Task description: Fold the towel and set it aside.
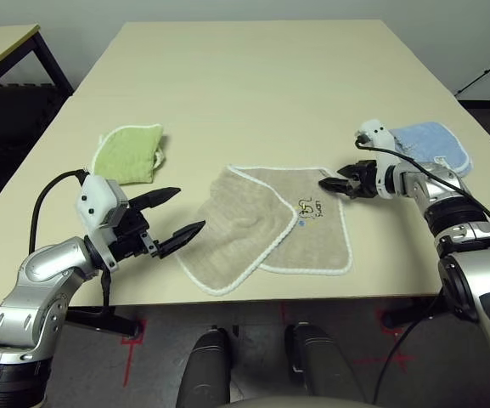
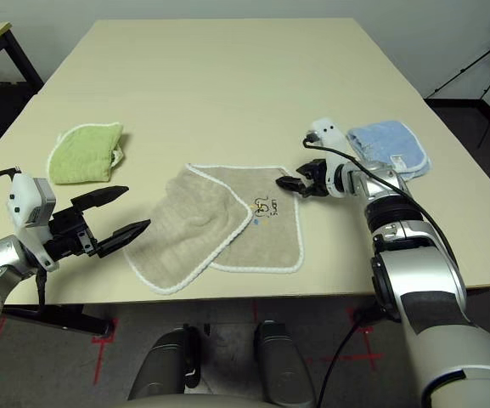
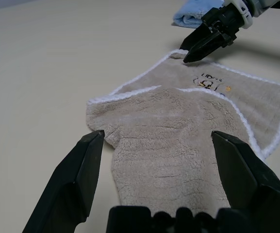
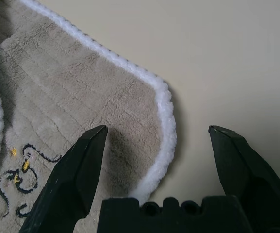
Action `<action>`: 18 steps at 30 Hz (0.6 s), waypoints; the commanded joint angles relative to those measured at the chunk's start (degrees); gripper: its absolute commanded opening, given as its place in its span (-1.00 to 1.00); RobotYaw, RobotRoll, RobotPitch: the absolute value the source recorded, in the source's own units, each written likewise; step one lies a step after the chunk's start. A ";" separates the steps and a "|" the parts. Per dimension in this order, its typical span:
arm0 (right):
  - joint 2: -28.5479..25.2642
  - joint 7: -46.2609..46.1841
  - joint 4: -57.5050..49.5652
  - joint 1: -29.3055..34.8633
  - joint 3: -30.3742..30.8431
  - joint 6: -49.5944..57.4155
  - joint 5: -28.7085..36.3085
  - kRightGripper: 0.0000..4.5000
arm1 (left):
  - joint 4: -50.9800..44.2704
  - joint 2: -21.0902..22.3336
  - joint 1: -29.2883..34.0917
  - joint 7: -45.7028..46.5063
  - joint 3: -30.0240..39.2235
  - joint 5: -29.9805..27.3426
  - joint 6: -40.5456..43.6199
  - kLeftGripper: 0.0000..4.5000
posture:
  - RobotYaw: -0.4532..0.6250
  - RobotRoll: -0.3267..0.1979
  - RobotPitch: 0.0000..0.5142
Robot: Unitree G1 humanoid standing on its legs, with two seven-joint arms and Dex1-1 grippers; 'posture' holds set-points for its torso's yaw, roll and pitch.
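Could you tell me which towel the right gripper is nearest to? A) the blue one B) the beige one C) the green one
B: the right gripper, fingers open, hangs over a far corner of the beige towel, as the right wrist view confirms.

I see a tan towel (image 1: 266, 229) edged in white stitching, with a small dark motif (image 1: 310, 206) touched with yellow. A lime-green towel (image 1: 128, 153) and a light-blue towel (image 1: 429, 144) lie on the cream bench (image 1: 253, 85). Both my hands have black fingers.
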 commanded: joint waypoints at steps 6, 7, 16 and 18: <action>1.70 1.42 2.22 -0.18 0.82 -1.00 -1.21 -0.12 | -1.81 0.78 1.30 0.73 0.32 0.10 0.71 1.00 | -0.13 0.25 -0.54; 1.55 1.49 2.16 -0.09 0.86 -1.19 -1.35 -0.28 | -1.79 0.76 1.35 0.81 0.30 0.12 0.71 1.00 | -0.13 0.25 -0.54; 0.56 0.15 0.85 -0.42 -1.76 -5.24 -0.43 -0.99 | -1.52 0.47 0.79 1.38 -0.50 0.22 0.96 1.00 | -0.16 0.25 -0.52; 0.74 -0.13 -0.40 -0.76 -3.18 -5.78 0.79 -0.99 | -1.35 0.35 0.53 1.44 -0.70 0.28 0.91 1.00 | -0.16 0.25 -0.52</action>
